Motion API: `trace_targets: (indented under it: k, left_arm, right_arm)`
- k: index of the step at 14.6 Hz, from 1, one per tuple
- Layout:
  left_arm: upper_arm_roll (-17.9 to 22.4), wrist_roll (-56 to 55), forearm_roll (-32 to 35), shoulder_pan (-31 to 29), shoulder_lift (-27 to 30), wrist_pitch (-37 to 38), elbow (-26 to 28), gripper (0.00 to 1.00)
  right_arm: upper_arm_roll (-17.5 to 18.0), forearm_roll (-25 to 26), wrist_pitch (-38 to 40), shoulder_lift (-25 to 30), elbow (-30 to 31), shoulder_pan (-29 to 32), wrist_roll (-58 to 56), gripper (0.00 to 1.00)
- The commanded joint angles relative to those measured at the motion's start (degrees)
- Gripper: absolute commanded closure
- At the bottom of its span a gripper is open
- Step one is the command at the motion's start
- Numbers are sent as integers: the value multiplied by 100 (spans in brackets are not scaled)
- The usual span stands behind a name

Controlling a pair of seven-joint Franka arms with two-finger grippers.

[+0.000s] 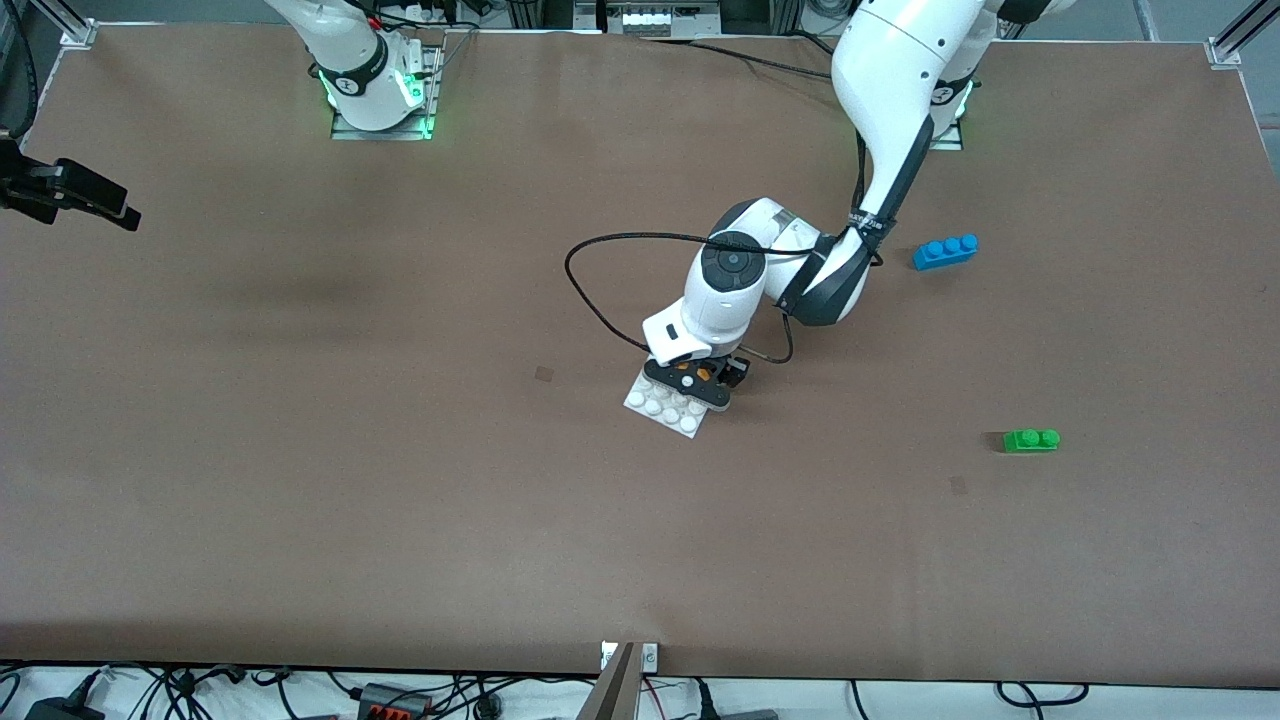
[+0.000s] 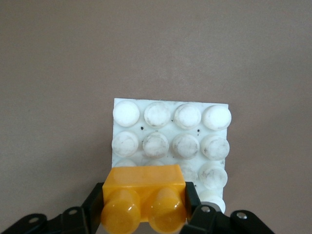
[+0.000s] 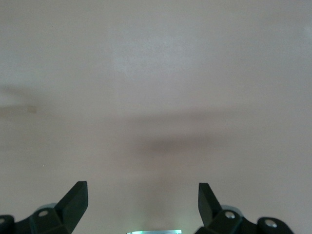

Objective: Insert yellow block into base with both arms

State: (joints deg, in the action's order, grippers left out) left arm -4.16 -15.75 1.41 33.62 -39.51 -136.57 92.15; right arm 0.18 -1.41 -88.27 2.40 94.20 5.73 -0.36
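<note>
The white studded base [image 1: 662, 408] lies flat in the middle of the table. My left gripper [image 1: 697, 383] is low over the base's edge toward the robots, shut on the yellow block [image 1: 689, 380]. In the left wrist view the yellow block [image 2: 144, 195] sits between the black fingers [image 2: 93, 204], its two studs toward the camera, and covers part of the base [image 2: 170, 131]. Whether the block touches the studs is hidden. My right gripper [image 1: 118, 208] hangs open over bare table at the right arm's end. In its wrist view the right gripper [image 3: 142, 195] has nothing between its fingers.
A blue three-stud brick [image 1: 945, 251] lies toward the left arm's end of the table. A green two-stud brick [image 1: 1031, 440] lies nearer the front camera than the blue one. A black cable [image 1: 600, 290] loops beside the left wrist.
</note>
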Motion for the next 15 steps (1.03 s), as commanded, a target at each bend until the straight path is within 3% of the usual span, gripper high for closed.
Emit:
trace_targets:
  k: [1, 15]
  left_arm:
    - [12, 151, -9, 40, 14, 52, 5, 51]
    - [29, 388, -18, 110, -126, 43, -74, 51]
  right_arm:
    - [52, 44, -24, 111, 116, 69, 18, 0]
    - [52, 27, -6, 102, 116, 60, 27, 0]
